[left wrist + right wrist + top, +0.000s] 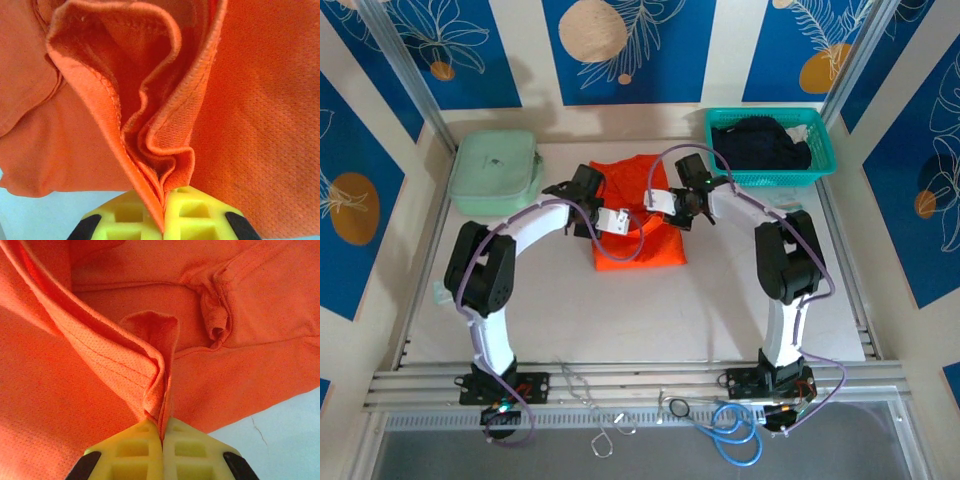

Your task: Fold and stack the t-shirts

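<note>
Top view, orange t-shirt (642, 238): lies partly folded on the table (620, 320), in the middle, between the two arms.
Top view, black t-shirt (760, 142): heaped in the teal basket (823, 160) at the far right corner, well apart from the orange one.
Top view, left gripper (603, 212): over the orange shirt's left part; its opening cannot be read from here.
Top view, right gripper (672, 203): over the shirt's upper right part.
Top view, green box (495, 170): at the far left.
Left wrist view, left gripper (163, 220): yellow fingers (200, 215) pressed together, pinching a gathered fold of the orange t-shirt (250, 100), hem stitching visible above them.
Right wrist view, right gripper (162, 450): fingers (135, 452) fully closed, clamping a folded edge of the orange t-shirt (75, 390); bare table (280, 425) beside it at lower right.
</note>
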Controlling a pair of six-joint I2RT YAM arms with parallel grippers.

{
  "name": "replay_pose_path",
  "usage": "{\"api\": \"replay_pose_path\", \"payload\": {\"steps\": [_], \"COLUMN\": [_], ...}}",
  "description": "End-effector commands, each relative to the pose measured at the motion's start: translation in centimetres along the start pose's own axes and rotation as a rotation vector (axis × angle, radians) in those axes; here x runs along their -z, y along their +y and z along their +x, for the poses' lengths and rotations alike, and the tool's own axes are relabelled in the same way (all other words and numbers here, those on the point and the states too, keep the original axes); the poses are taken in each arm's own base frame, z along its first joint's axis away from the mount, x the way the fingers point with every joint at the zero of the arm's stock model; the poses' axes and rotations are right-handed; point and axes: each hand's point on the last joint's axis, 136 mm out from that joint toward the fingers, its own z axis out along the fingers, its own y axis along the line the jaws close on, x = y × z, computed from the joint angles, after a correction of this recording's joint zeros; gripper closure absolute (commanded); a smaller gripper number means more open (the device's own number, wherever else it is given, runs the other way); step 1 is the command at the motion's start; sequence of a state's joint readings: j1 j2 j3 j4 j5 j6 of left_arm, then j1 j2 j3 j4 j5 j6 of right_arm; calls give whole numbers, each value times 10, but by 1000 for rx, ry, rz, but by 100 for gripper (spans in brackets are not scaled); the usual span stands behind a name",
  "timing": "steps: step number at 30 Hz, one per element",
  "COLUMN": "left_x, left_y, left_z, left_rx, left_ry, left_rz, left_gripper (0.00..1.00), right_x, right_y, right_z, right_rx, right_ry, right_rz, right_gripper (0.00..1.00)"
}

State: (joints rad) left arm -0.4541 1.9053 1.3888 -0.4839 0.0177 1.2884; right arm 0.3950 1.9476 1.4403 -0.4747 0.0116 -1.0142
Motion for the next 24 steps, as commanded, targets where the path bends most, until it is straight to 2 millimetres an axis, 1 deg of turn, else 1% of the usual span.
{"api": "replay_pose_path", "payload": {"steps": [1, 4, 5, 6, 7, 8, 10, 11, 12, 13, 15, 16, 18, 19, 20, 22, 24], "left_x": [-9, -15, -16, -16, -17, -16, -14, -13, -11, -9, -4, 0, 10, 18, 26, 50, 73], "left_y": [13, 20, 22, 24, 25, 28, 37, 42, 48, 55, 68, 77, 94, 103, 111, 127, 128], "left_z": [11, 18, 20, 23, 24, 26, 30, 31, 33, 35, 39, 41, 46, 48, 50, 48, 39], "left_rx": [30, 46, 50, 55, 58, 61, 76, 84, 98, 109, 131, 146, 175, 192, 207, 237, 248], "left_ry": [19, 41, 45, 52, 57, 62, 74, 79, 88, 97, 121, 132, 158, 166, 175, 159, 95], "left_rz": [-36, -76, -85, -93, -99, -109, -152, -174, -199, -234, -296, -335, -420, -470, -516, -617, -639], "left_gripper": [100, 100, 100, 100, 98, 91, 85, 80, 73, 64, 57, 52, 48, 43, 40, 35, 32], "right_x": [-3, -8, -9, -10, -11, -12, -11, -10, -10, -8, -2, 3, 14, 22, 31, 51, 69], "right_y": [-19, -26, -27, -29, -32, -33, -38, -41, -43, -46, -52, -54, -58, -58, -58, -51, -38], "right_z": [-4, -5, -5, -6, -7, -7, -9, -10, -11, -13, -18, -21, -28, -32, -38, -47, -52], "right_rx": [-60, -89, -95, -100, -108, -113, -125, -131, -142, -155, -171, -178, -193, -196, -190, -158, -84], "right_ry": [-18, -33, -35, -39, -41, -43, -56, -64, -71, -82, -109, -126, -158, -184, -210, -260, -301], "right_rz": [47, 66, 67, 70, 74, 77, 95, 104, 111, 124, 144, 156, 175, 179, 182, 180, 170], "right_gripper": [100, 100, 98, 93, 88, 84, 74, 71, 68, 66, 61, 60, 59, 58, 58, 56, 55]}}
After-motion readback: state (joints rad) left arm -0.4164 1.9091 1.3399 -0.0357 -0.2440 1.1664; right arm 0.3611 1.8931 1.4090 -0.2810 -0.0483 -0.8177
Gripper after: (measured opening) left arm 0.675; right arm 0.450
